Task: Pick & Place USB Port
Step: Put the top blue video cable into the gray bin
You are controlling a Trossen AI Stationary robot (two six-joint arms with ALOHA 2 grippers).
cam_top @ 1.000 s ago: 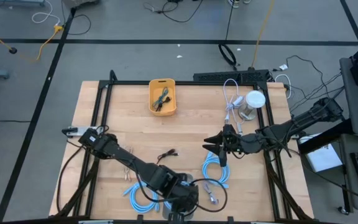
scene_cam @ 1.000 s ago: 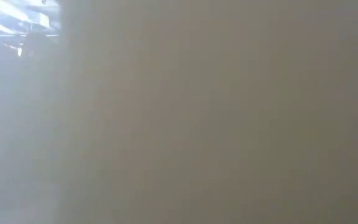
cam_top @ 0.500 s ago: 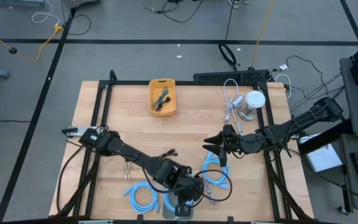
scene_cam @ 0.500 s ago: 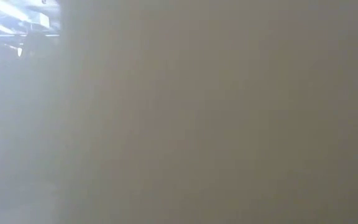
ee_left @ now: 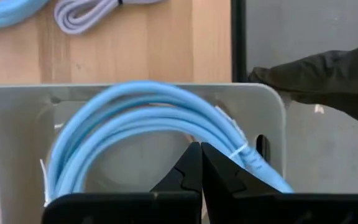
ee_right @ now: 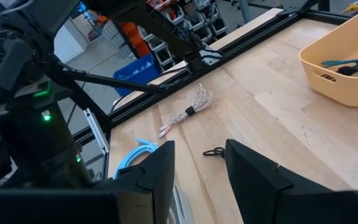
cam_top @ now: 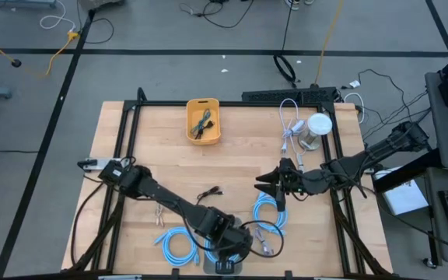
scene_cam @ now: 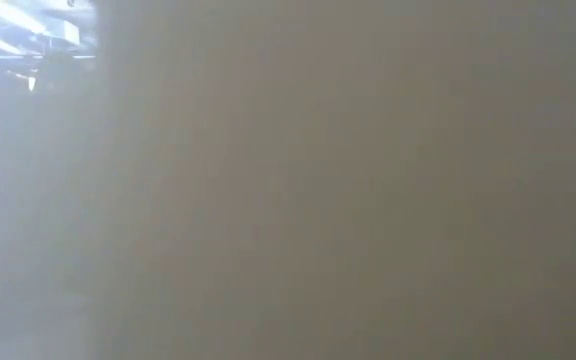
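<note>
Pale wooden table (cam_top: 239, 155) edged by a black metal frame (cam_top: 232, 103). Around the table, grey concrete floor (cam_top: 169, 47) crossed by black tape lines (cam_top: 61, 82), strewn with loose cables (cam_top: 208, 12). Beyond the table, blue plastic bin (ee_right: 143, 67) under cluttered shelves (ee_right: 194, 15).

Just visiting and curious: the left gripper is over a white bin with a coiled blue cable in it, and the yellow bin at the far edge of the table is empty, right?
Not quite. The yellow bin is not empty: the high view shows dark cables in it. The left gripper is indeed over the white bin holding the blue cable.
</note>
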